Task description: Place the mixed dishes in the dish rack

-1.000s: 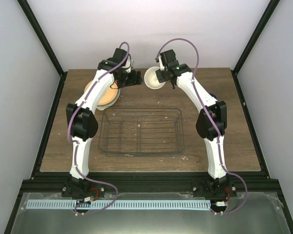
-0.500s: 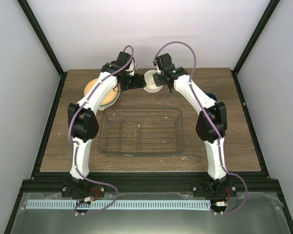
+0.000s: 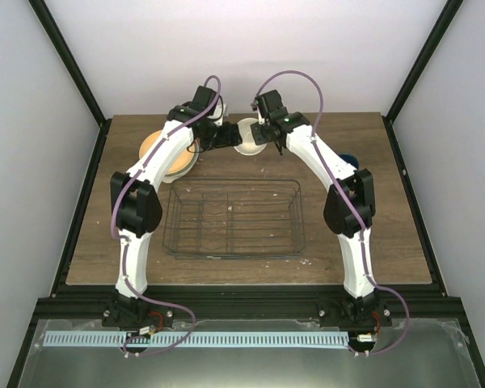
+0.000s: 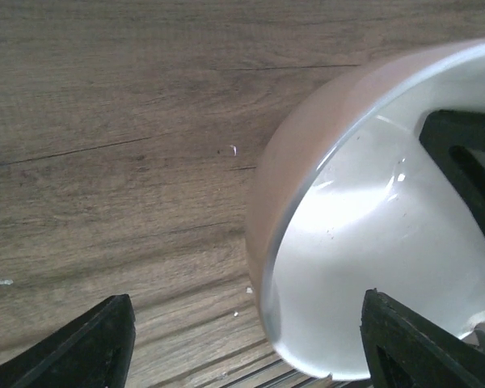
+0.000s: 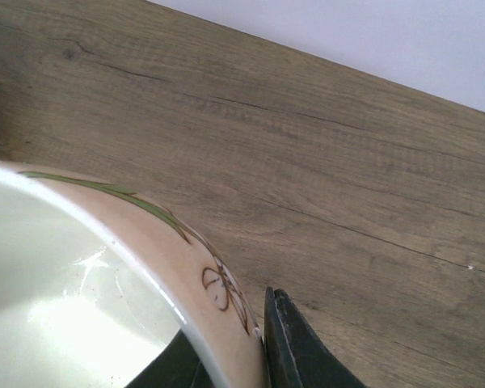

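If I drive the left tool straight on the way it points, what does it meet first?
The cream bowl, held by the right tool: it lies straight ahead of the open left tool, slightly right of centre. Depth is unclear.

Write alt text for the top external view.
The left arm and right arm meet at a cream bowl at the far side of the wooden table, the right jaws gripping its rim. An empty wire dish rack sits mid-table; an orange-yellow plate lies beneath the left arm.
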`<state>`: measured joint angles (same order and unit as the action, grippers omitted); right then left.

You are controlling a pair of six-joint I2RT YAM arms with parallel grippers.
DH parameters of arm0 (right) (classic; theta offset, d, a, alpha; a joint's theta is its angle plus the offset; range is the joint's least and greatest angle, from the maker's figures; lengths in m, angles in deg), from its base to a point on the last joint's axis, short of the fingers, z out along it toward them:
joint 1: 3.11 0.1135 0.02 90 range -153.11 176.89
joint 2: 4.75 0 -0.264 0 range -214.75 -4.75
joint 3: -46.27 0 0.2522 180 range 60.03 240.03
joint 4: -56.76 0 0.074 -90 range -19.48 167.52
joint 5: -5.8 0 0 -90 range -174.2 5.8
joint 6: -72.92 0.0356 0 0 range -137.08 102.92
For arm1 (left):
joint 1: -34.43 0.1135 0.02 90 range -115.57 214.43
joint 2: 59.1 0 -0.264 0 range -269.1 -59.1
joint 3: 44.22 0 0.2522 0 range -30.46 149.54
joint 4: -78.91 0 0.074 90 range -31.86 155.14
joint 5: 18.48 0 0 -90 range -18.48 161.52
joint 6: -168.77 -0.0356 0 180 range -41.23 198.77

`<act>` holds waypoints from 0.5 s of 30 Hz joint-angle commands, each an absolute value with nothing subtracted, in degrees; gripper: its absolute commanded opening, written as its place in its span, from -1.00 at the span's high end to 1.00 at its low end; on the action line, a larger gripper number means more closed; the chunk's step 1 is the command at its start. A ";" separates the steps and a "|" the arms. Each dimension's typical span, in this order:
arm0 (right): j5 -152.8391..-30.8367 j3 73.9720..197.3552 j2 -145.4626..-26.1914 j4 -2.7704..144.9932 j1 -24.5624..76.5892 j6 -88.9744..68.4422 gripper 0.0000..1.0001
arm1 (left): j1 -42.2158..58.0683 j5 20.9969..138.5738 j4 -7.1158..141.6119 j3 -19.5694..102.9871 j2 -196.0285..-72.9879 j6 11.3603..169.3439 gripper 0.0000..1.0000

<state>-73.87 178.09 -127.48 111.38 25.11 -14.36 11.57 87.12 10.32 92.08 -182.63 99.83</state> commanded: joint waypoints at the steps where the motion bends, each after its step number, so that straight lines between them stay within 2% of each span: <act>1: -77.58 180.92 -122.98 109.62 25.97 -10.79 0.99 | 11.31 86.66 11.73 91.89 -182.05 99.75 -0.53; 10: -81.17 182.44 -121.85 111.16 26.18 -9.08 0.99 | 11.31 86.40 11.96 92.50 -183.12 99.69 0.12; 15: -82.50 182.46 -121.10 111.31 26.33 -8.57 0.99 | 11.31 86.29 11.71 92.76 -183.77 99.60 0.20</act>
